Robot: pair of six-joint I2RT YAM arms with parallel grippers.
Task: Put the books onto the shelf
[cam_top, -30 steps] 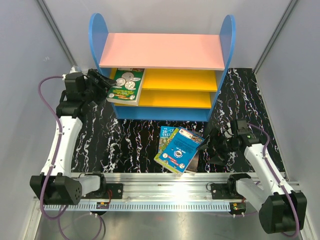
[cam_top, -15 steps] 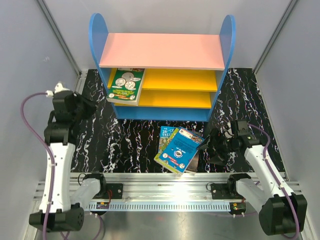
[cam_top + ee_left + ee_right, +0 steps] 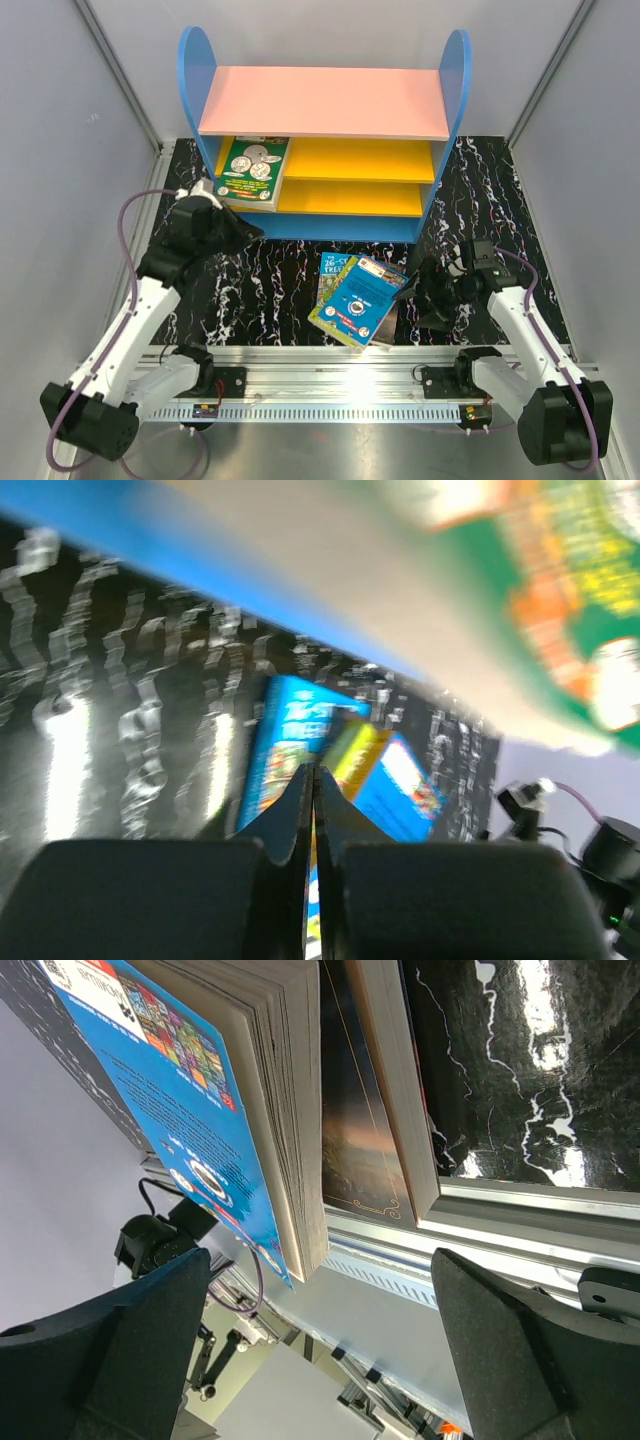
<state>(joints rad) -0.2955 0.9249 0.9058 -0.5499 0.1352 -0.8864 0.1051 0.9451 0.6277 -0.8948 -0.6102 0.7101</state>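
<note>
the green book (image 3: 250, 172) lies cover up at the left end of the shelf (image 3: 325, 100), under the pink top board, on the yellow boards, with its near edge jutting past the front. the other 3 books sit in a loose pile on the black marbled table (image 3: 240, 290), just in front of the shelf's blue bottom board. a blue-covered book (image 3: 365, 298) lies askew on top, the "26-storey" book (image 3: 333, 268) peeks out on the far side, and the right wrist view shows a dark book (image 3: 355, 1110) flat beneath the blue cover. the left gripper (image 3: 252, 232) hangs above the table between the pile and the shelf's left panel, near the green book. its jaws are pressed together with nothing between them, which is plain in the left wrist view (image 3: 313, 780). the right gripper (image 3: 420, 295) is low at the pile's right edge, jaws spread wide and holding nothing. in its own wrist view (image 3: 318, 1300) the pile's corner lies ahead between the 2 fingers, apart from both.
</note>
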